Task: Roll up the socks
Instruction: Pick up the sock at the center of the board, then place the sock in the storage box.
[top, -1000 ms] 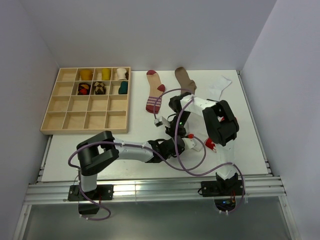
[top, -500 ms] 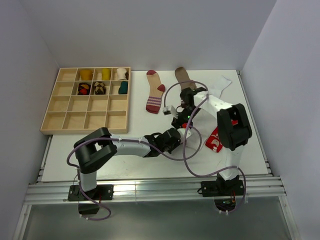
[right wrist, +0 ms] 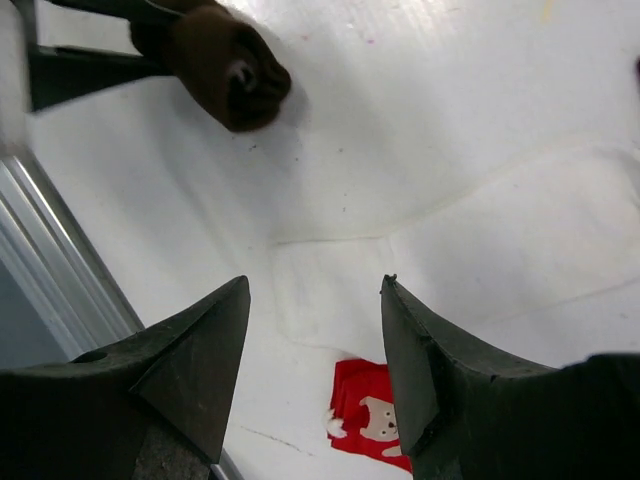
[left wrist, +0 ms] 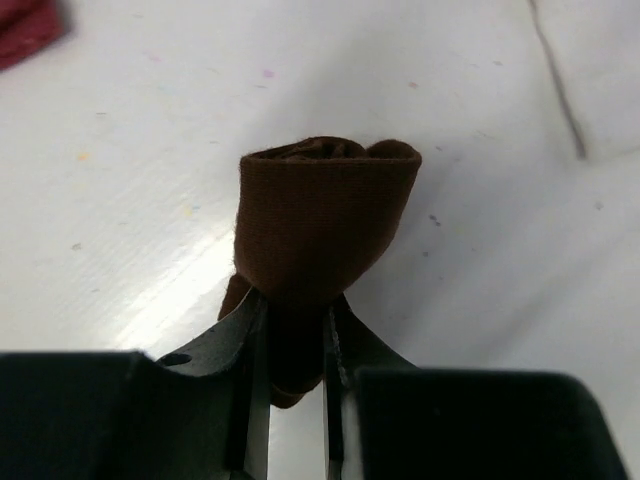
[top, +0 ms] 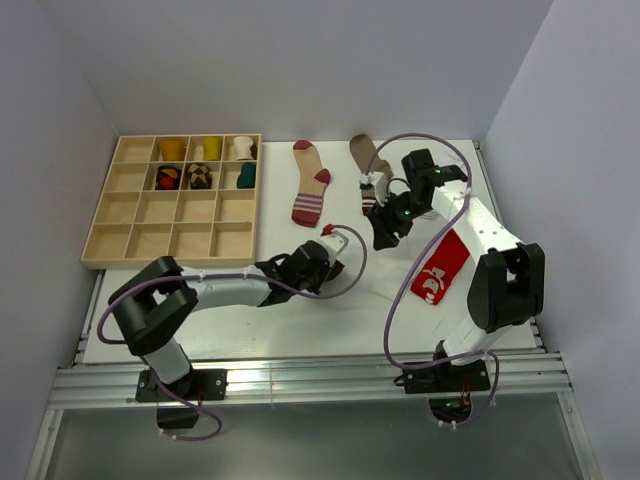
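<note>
My left gripper is shut on a rolled dark brown sock and holds it just above the table; in the top view this gripper is at mid-table. My right gripper hangs open and empty, with the brown roll off to one side. In the top view the right gripper is right of the roll. Below it lie a flat white sock and a red sock with white marks. That red sock lies flat near the right arm.
A tan sock with a maroon toe and heel and a striped cuff and a tan-brown sock lie flat at the back. The wooden compartment tray at back left holds several rolled socks in its far cells. Purple cables loop over the table's middle.
My right gripper has opened and swung back and to the right, away from the roll, uncovering the red sock. My left gripper has drawn left with the brown roll in it.
</note>
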